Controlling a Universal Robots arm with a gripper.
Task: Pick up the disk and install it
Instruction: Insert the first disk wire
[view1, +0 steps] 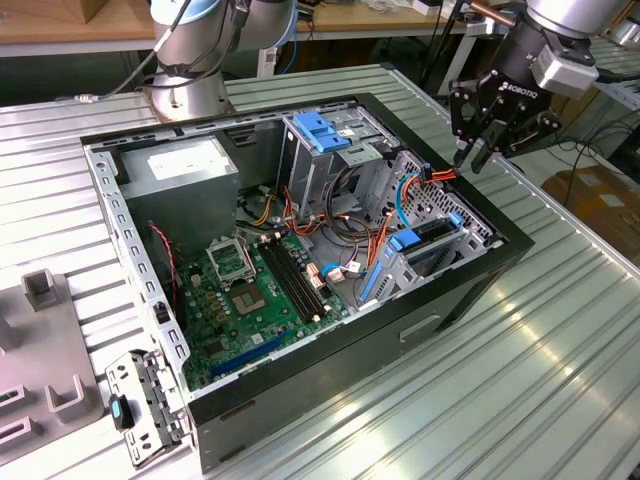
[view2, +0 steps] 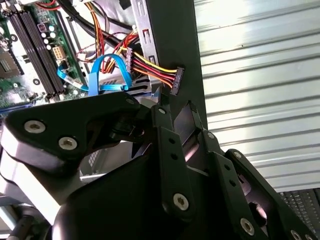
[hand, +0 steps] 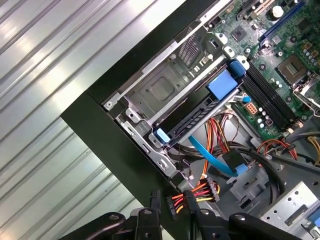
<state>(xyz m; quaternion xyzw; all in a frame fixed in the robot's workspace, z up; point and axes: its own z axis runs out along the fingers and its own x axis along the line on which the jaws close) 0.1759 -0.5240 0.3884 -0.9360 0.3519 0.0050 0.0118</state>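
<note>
Nearest me in the exterior view, on the ribbed metal table (view1: 520, 400), a loose metal bracket (view1: 140, 405) lies against the corner of the open computer case (view1: 300, 400), which is on its side. Inside the case the green motherboard (view1: 250, 290) faces up.

Just past the motherboard, toward the exterior view's right, is the silver drive cage (view1: 435, 195). The disk (view1: 432, 232) appears to be slotted into it, standing on edge. I can see only a narrow dark edge with blue plastic fittings at its ends, and its label is out of sight. Its long axis runs level and parallel to the case's near wall. One end points in at the motherboard, and the other points at the wall below the arm.

The gripper (view1: 475, 157) hangs over that wall, near the disk but clear of it and pointing down. Its jaws are spread with nothing between them. In the first wrist view, a bundle of red and yellow power wires (hand: 192, 195) lies right beneath them.

Further back are the tall cage (view1: 325, 140) with its blue handle, then the grey power supply (view1: 180, 165), and behind the case the arm's base (view1: 190, 70).
</note>
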